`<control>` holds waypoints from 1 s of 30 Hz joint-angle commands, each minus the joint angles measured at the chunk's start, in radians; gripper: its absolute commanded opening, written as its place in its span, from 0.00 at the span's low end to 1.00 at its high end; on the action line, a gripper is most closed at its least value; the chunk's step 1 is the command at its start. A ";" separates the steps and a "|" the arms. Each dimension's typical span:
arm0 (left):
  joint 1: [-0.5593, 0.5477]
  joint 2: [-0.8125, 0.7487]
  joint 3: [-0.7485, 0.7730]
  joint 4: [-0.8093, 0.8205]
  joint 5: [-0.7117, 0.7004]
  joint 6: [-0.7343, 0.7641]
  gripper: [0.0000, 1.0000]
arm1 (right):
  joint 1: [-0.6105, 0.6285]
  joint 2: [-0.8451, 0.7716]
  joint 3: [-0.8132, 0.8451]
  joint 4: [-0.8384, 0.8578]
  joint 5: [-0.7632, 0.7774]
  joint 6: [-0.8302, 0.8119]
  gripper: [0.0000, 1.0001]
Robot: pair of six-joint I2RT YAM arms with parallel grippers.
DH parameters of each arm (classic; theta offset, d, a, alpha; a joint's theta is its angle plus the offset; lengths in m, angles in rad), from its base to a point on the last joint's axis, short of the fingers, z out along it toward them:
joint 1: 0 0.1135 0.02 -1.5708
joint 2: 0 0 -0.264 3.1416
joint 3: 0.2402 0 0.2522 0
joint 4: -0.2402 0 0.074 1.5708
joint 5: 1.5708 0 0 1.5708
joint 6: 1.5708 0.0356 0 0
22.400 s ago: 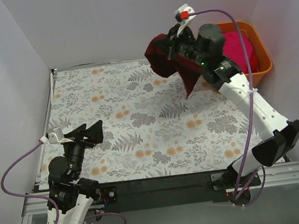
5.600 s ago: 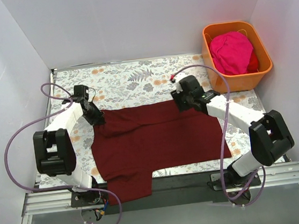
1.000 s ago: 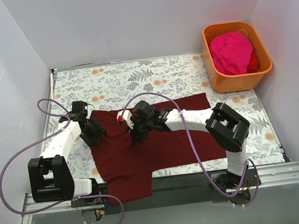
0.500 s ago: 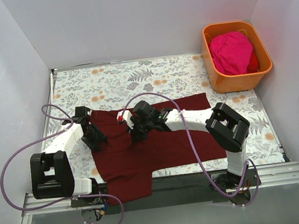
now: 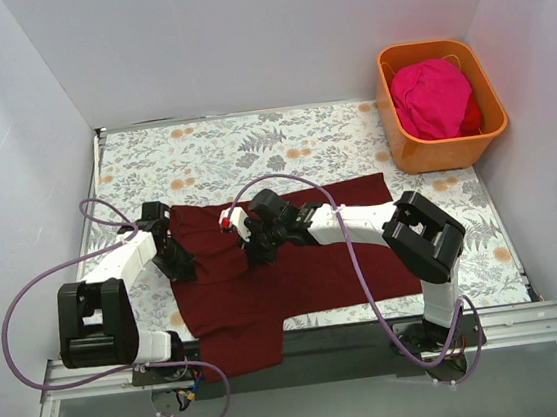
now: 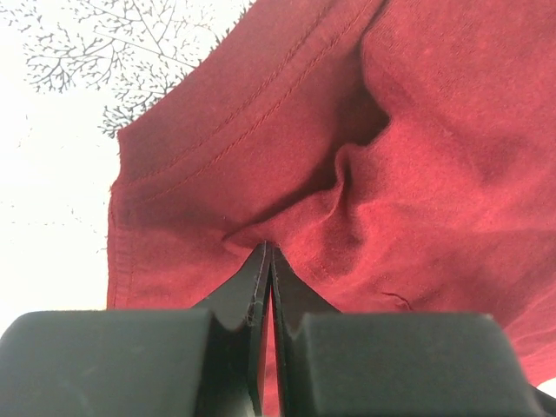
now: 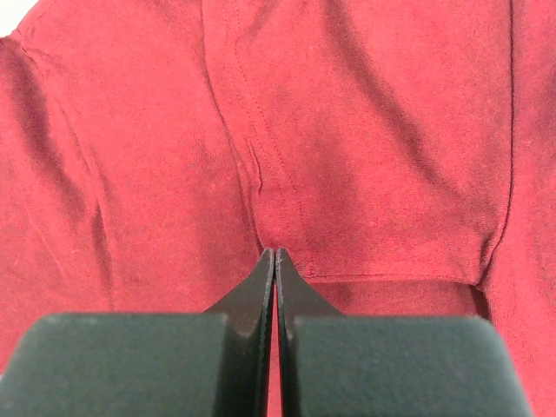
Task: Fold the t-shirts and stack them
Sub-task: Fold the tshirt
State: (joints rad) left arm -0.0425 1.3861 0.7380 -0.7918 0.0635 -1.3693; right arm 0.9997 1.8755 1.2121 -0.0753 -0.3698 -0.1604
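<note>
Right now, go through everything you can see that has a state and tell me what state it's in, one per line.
Maroon t-shirt: spread on the table, partly folded, near edge hanging over the front.
Pink t-shirt: bunched up in the tub, not folded.
Orange tub: upright at the far right corner, holding cloth.
Left gripper: shut, pinching a fold of the maroon t-shirt.
Right gripper: shut on the maroon t-shirt by a seam.
</note>
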 commanded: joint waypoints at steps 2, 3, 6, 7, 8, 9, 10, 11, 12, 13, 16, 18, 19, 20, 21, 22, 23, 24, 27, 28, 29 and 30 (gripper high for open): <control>0.003 -0.048 0.050 -0.047 -0.013 -0.004 0.00 | 0.004 -0.044 -0.011 0.009 -0.014 -0.010 0.01; 0.003 -0.055 0.054 -0.052 -0.017 -0.004 0.00 | 0.004 -0.047 -0.014 0.011 -0.012 -0.008 0.01; 0.003 -0.059 0.057 -0.061 -0.047 -0.004 0.00 | 0.004 -0.053 -0.011 0.011 -0.015 -0.010 0.01; 0.003 -0.053 0.057 -0.064 -0.050 -0.007 0.00 | 0.004 -0.050 -0.010 0.011 -0.017 -0.008 0.01; 0.003 -0.042 0.057 -0.054 -0.051 -0.005 0.12 | 0.004 -0.049 -0.009 0.011 -0.023 -0.008 0.01; 0.003 -0.036 0.054 -0.043 -0.051 -0.005 0.20 | 0.004 -0.047 -0.009 0.011 -0.024 -0.008 0.01; 0.003 -0.033 0.051 -0.038 -0.050 -0.008 0.25 | 0.004 -0.046 -0.011 0.011 -0.027 -0.008 0.01; 0.003 -0.029 0.047 -0.024 -0.050 -0.014 0.29 | 0.004 -0.045 -0.013 0.012 -0.029 -0.008 0.01; 0.003 -0.016 0.043 -0.017 -0.050 -0.016 0.34 | 0.004 -0.045 -0.011 0.012 -0.029 -0.008 0.01; 0.003 -0.013 0.041 -0.008 -0.047 -0.016 0.36 | 0.004 -0.049 -0.014 0.012 -0.031 -0.008 0.01; 0.003 0.001 0.034 0.019 -0.050 -0.022 0.38 | 0.004 -0.053 -0.023 0.016 -0.031 -0.007 0.01; 0.003 0.005 0.031 0.035 -0.051 -0.024 0.39 | 0.002 -0.053 -0.025 0.020 -0.032 -0.008 0.01; 0.003 0.013 0.028 0.039 -0.051 -0.025 0.39 | 0.004 -0.053 -0.028 0.020 -0.032 -0.008 0.01; 0.003 0.017 0.023 0.045 -0.050 -0.025 0.39 | 0.004 -0.052 -0.028 0.022 -0.034 -0.007 0.01; 0.003 0.022 0.021 0.048 -0.048 -0.024 0.39 | 0.004 -0.052 -0.029 0.022 -0.032 -0.008 0.01; 0.003 0.028 0.012 0.048 -0.047 -0.025 0.39 | 0.004 -0.053 -0.032 0.023 -0.034 -0.008 0.01; 0.003 0.028 0.006 0.052 -0.045 -0.027 0.38 | 0.004 -0.053 -0.033 0.025 -0.032 -0.008 0.01; 0.003 0.028 0.001 0.055 -0.041 -0.027 0.38 | 0.004 -0.052 -0.033 0.025 -0.034 -0.007 0.01; 0.003 0.027 -0.015 0.062 -0.033 -0.028 0.36 | 0.004 -0.052 -0.033 0.026 -0.034 -0.008 0.01; 0.003 0.025 -0.015 0.056 -0.031 -0.028 0.30 | 0.004 -0.053 -0.033 0.026 -0.034 -0.008 0.01; 0.003 0.021 -0.012 0.051 -0.033 -0.028 0.26 | 0.004 -0.055 -0.036 0.028 -0.034 -0.008 0.01; 0.003 0.018 -0.009 0.045 -0.034 -0.028 0.21 | 0.004 -0.055 -0.034 0.028 -0.032 -0.008 0.01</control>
State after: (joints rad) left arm -0.0422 1.4193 0.7414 -0.7498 0.0338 -1.3918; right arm 0.9997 1.8668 1.1812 -0.0727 -0.3771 -0.1612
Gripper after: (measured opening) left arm 0.247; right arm 0.020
